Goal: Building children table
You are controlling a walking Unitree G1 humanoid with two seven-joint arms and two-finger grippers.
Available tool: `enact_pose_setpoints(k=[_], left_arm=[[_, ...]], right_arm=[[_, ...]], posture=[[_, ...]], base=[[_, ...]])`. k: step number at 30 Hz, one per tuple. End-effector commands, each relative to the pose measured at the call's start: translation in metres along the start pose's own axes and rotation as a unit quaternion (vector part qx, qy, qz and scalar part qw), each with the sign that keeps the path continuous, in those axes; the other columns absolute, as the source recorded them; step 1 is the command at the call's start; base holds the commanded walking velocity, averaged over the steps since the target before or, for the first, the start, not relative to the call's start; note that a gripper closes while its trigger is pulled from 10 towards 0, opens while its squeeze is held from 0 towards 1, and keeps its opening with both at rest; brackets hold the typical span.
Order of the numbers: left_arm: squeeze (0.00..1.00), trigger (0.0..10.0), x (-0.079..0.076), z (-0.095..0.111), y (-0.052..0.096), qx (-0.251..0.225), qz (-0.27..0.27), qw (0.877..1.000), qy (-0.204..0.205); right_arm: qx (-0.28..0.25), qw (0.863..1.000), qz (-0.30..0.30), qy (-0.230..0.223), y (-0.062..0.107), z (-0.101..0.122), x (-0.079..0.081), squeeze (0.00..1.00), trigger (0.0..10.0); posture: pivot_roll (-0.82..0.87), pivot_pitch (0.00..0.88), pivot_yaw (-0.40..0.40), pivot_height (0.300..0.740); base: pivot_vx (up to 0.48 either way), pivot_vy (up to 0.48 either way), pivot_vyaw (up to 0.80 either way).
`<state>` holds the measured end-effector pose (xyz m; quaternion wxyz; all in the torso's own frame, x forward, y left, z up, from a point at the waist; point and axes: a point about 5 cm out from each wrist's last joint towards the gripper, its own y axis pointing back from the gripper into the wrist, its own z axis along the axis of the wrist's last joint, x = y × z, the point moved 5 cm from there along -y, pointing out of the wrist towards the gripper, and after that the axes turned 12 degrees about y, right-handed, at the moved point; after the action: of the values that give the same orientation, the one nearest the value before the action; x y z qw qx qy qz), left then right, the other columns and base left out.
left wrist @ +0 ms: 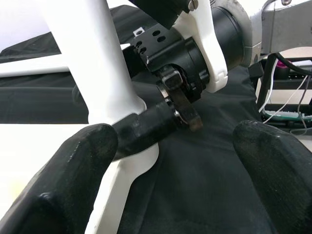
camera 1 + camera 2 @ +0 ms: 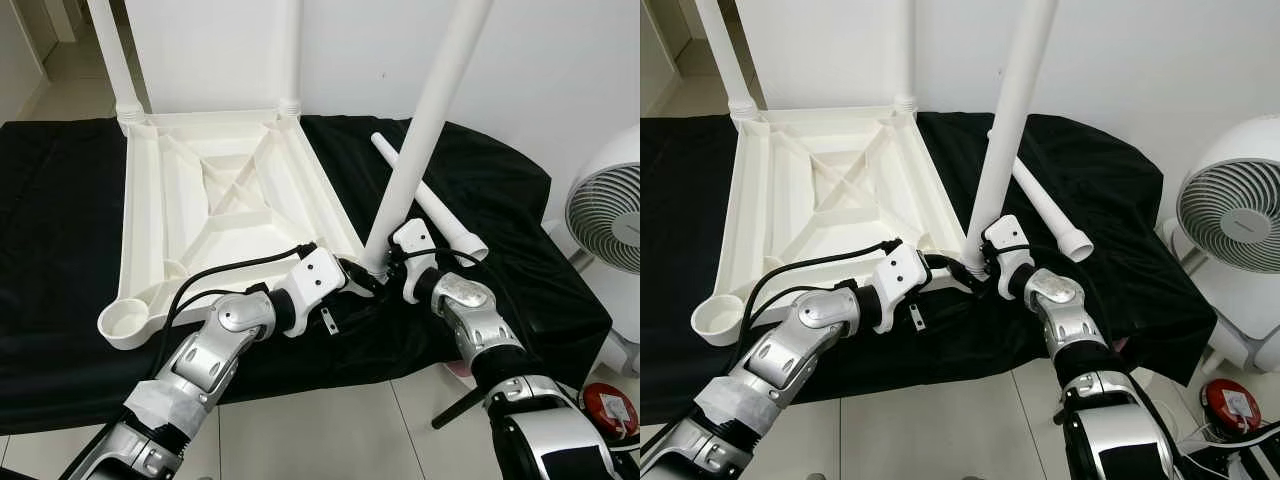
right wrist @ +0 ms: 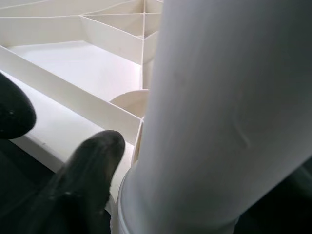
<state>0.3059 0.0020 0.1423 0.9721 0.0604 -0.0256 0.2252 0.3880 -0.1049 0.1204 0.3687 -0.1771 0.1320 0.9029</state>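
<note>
Between the two claws stands one white leg [image 2: 420, 140], tilted, its foot in the near corner socket of the upturned white tabletop [image 2: 210, 190]; the right claw [image 2: 385, 262] is beside its base, the left claw [image 2: 362, 283] spread apart just beside. Two more legs rise from the far corners, tops cut off; a fourth leg [image 2: 430, 200] lies loose beyond the right claw. A black cloth [image 2: 60, 230] covers the surface, with a white fan [image 2: 610, 215] at the tiled floor's edge

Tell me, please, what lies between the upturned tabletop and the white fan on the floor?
In the left eye view, a loose table leg lies on the black cloth between the tabletop and the fan.
</note>
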Motion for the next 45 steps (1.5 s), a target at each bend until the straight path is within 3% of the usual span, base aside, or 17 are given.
enact_pose_setpoints(k=[1,15,16,18,21,29,33,36,38,39,41,45], left_arm=[[0.0,10.0,-0.004,0.001,-0.001,-0.003,-0.012,1.0,-0.007],[0.0,10.0,-0.004,0.002,-0.001,-0.004,-0.011,1.0,-0.009],[0.0,10.0,-0.004,0.002,-0.001,-0.003,-0.012,1.0,-0.009],[0.0,10.0,-0.004,0.002,-0.001,-0.003,-0.012,1.0,-0.009],[0.0,10.0,-0.005,0.002,-0.002,-0.004,-0.016,1.0,-0.009],[0.0,10.0,-0.007,0.001,-0.002,-0.002,-0.021,1.0,-0.008],[0.0,10.0,-0.01,0.001,-0.003,-0.002,-0.026,1.0,-0.007],[0.0,10.0,-0.01,0.0,-0.003,-0.002,-0.026,1.0,-0.007],[0.0,10.0,-0.011,0.0,-0.003,-0.001,-0.028,1.0,-0.007],[0.0,10.0,-0.011,0.0,-0.003,-0.001,-0.028,1.0,-0.007],[0.0,10.0,-0.012,0.0,-0.004,-0.002,-0.029,1.0,-0.006],[0.0,10.0,-0.012,0.0,-0.005,-0.003,-0.029,1.0,-0.006]], right_arm=[[-0.004,1.0,0.023,0.002,-0.003,0.002,0.004,0.0,0.0],[0.0,0.999,0.019,-0.03,0.006,-0.013,0.008,0.0,0.0],[0.001,0.999,-0.009,-0.044,0.005,-0.014,0.003,0.0,10.0],[0.002,0.998,-0.03,-0.054,0.004,-0.014,0.0,0.0,10.0],[0.022,0.991,-0.107,-0.076,0.002,-0.018,-0.011,0.0,10.0],[0.024,0.977,-0.184,-0.105,-0.001,-0.013,-0.009,0.0,10.0],[0.056,0.953,-0.268,-0.128,0.002,-0.019,-0.004,0.0,10.0],[0.067,0.945,-0.29,-0.133,0.005,-0.022,-0.003,0.0,10.0],[0.106,0.916,-0.36,-0.141,0.015,-0.03,-0.003,0.0,10.0],[0.106,0.916,-0.36,-0.141,0.015,-0.03,-0.003,0.0,10.0],[0.123,0.897,-0.401,-0.141,0.02,-0.031,-0.004,0.0,10.0],[0.128,0.887,-0.419,-0.149,0.02,-0.031,-0.001,0.0,10.0]], posture=[[-0.05,0.0,-0.057,0.74],[-0.06,0.0,-0.058,0.74],[-0.06,0.0,-0.056,0.74],[-0.06,0.0,-0.056,0.74],[-0.07,0.0,-0.052,0.74],[-0.07,0.0,-0.055,0.74],[-0.07,0.0,-0.058,0.74],[-0.07,0.0,-0.059,0.74],[-0.07,0.0,-0.06,0.74],[-0.07,0.0,-0.06,0.74],[-0.07,0.0,-0.06,0.74],[-0.07,0.0,-0.067,0.74]], base=[[0.0,0.0,0.0],[0.0,0.0,0.0],[0.0,0.0,0.0],[0.0,0.0,0.0],[0.0,0.0,0.0],[0.0,0.0,0.0],[0.0,0.0,0.0],[0.0,0.0,0.0],[0.0,0.0,0.0],[0.0,0.0,0.0],[0.0,0.0,0.0],[0.0,0.0,0.0]])
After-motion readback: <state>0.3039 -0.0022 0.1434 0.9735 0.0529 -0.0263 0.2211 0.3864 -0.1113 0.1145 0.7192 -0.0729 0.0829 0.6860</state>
